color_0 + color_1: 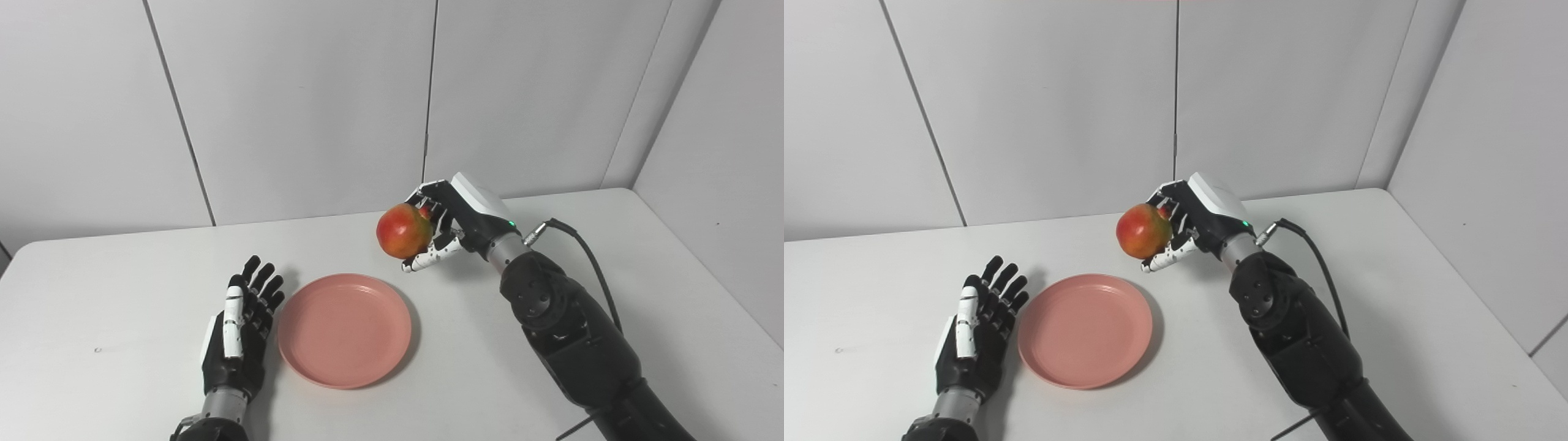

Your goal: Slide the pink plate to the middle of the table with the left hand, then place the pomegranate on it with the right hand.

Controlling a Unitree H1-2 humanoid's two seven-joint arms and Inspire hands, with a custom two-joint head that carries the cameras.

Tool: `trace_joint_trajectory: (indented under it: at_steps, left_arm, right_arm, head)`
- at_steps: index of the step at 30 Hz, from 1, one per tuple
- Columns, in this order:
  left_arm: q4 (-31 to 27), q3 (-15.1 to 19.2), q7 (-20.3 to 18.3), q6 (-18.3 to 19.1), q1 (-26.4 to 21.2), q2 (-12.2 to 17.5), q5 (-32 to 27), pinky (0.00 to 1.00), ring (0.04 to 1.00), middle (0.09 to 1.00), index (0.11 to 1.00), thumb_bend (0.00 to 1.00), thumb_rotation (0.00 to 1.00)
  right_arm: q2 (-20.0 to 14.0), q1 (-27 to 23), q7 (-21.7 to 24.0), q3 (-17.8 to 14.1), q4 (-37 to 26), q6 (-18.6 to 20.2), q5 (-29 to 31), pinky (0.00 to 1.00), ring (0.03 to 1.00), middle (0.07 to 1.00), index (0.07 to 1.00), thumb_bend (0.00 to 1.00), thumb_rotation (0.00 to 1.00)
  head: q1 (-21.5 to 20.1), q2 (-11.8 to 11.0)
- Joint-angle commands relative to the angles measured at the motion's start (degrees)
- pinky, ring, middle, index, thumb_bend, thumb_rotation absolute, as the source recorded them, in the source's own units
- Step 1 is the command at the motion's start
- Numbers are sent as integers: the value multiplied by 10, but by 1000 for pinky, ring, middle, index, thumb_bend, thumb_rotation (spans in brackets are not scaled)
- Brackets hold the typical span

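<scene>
**Fruit held in the air, plate lying bare below**

The white table (pixel 122 392) fills the lower part of both views, backed by pale wall panels (pixel 306 110) that meet it along the far edge and turn a corner on the right.

The right arm (pixel 576 343) is the biggest thing on it, black and bulky, coming up from the bottom edge on the right side and angling toward the middle. A black cable (pixel 588 251) loops out from its wrist and runs back down along it.

The pink plate (pixel 345 329) lies flat near the middle of the table, nothing on it.

The left hand (pixel 240 331) rests just beside the plate's left rim, fingers stretched out and spread, pointing away from the robot, holding nothing. Whether it touches the rim cannot be told.

The right hand (pixel 450 226) is raised off the table, beyond the plate and to its right, with its fingers curled around the pomegranate (pixel 403 231). The fruit, red with a yellowish patch, sticks out on the left side of that hand, clear of the table and higher than the plate, above the bare table just past the plate's far right rim
</scene>
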Motion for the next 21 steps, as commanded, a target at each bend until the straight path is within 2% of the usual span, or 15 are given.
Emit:
trace_joint_trajectory:
  at_steps: [1, 5, 6, 9, 11, 16, 21]
  left_arm:
    - [-1, -4, 8, 14, 7, -7, 10, 924, 919, 931, 917, 394, 1000]
    - [-1, -6, 13, 14, 7, -12, 15, 922, 917, 929, 915, 396, 1000]
    - [0, -7, 15, 13, 6, -15, 17, 922, 917, 929, 915, 396, 1000]
    - [3, -10, 24, 9, 5, -23, 29, 915, 906, 920, 910, 398, 1000]
    - [3, -10, 28, 10, 4, -26, 33, 906, 900, 914, 904, 399, 1000]
    - [5, -12, 35, 12, 2, -34, 42, 900, 896, 909, 901, 406, 1000]
    - [4, -14, 40, 15, 1, -39, 45, 896, 890, 904, 897, 406, 1000]
  right_arm:
    - [6, -33, -7, 1, -8, -29, -4, 444, 480, 482, 492, 530, 0]
    - [19, -35, -7, 12, 4, -40, -4, 379, 418, 451, 515, 527, 0]
    - [23, -35, -9, 14, 10, -48, 0, 375, 414, 449, 517, 527, 0]
    - [42, -34, -9, 23, 31, -65, 9, 335, 396, 440, 528, 524, 0]
    - [48, -33, -7, 23, 36, -67, 12, 334, 399, 441, 530, 523, 0]
    - [70, -23, -20, 42, 65, -88, 5, 346, 410, 445, 525, 525, 0]
    - [78, -20, -26, 46, 81, -101, 4, 361, 419, 450, 519, 526, 0]
  head:
    - [4, 0]
    - [13, 1]
    - [29, 2]
    - [43, 4]
    - [43, 4]
    - [80, 8]
    - [93, 10]
